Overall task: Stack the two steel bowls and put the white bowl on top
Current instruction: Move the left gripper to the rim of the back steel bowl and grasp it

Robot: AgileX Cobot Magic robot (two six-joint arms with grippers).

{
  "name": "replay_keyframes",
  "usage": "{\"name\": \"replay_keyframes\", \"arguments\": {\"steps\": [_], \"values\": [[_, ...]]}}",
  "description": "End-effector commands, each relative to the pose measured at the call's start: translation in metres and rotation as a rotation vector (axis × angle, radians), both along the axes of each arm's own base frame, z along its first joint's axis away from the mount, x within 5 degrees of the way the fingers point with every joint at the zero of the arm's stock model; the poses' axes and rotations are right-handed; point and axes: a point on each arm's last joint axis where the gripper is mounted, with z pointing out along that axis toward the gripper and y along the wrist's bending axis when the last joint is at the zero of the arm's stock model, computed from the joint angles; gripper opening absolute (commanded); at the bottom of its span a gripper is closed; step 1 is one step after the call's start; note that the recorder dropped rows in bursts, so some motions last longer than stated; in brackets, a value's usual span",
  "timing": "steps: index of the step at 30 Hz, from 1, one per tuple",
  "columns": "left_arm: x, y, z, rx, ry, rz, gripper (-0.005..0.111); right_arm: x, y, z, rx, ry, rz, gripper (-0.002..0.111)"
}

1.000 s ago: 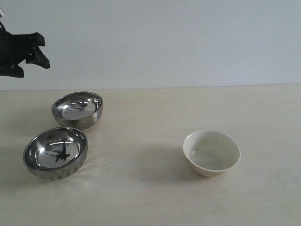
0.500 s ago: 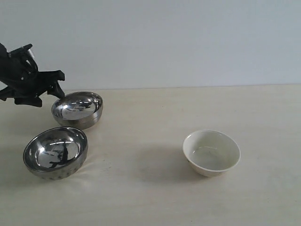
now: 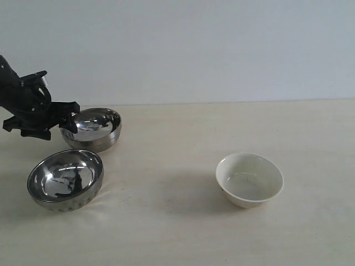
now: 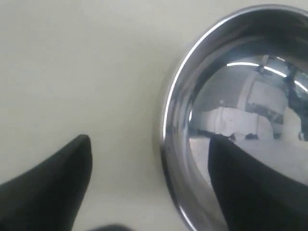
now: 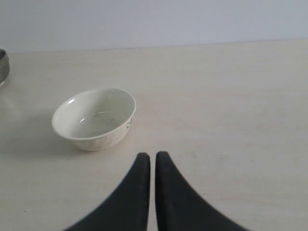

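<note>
Two shiny steel bowls sit at the left of the table: the far steel bowl (image 3: 91, 128) and the near steel bowl (image 3: 65, 179). My left gripper (image 3: 69, 123) stands open at the far bowl's left rim (image 4: 168, 130), one finger (image 4: 250, 187) inside the bowl and the other (image 4: 53, 178) outside over the table. The cream-white bowl (image 3: 249, 179) stands alone right of centre. In the right wrist view my right gripper (image 5: 152, 156) is shut on nothing, a little way from the white bowl (image 5: 94, 118). The exterior view does not show the right arm.
The pale table (image 3: 177, 233) runs to a plain light wall at the back. A sliver of a steel bowl (image 5: 3, 65) shows at the edge of the right wrist view.
My left arm has come down and rightward from the upper left to the far steel bowl's left rim. The bowls have not moved.
</note>
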Motion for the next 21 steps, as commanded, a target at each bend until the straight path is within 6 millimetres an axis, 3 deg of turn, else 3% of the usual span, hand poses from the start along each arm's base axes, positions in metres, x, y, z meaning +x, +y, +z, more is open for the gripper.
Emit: {"name": "replay_keyframes", "arguments": {"steps": [1,10,13,21], "values": [[0.006,-0.009,-0.001,0.017,-0.054,-0.010,0.061,0.000,0.000,-0.001,-0.007,-0.006,-0.001,0.000],[0.009,-0.008,0.001,0.023,-0.089,0.002,0.020,0.000,0.000,-0.001,-0.007,-0.006,-0.001,0.000],[0.009,-0.008,-0.002,0.023,-0.087,0.003,0.015,0.000,0.000,-0.001,-0.007,-0.006,-0.001,0.000],[0.010,-0.007,-0.013,0.025,-0.073,0.006,0.015,0.000,0.000,-0.001,-0.007,-0.006,-0.001,0.000]]}}
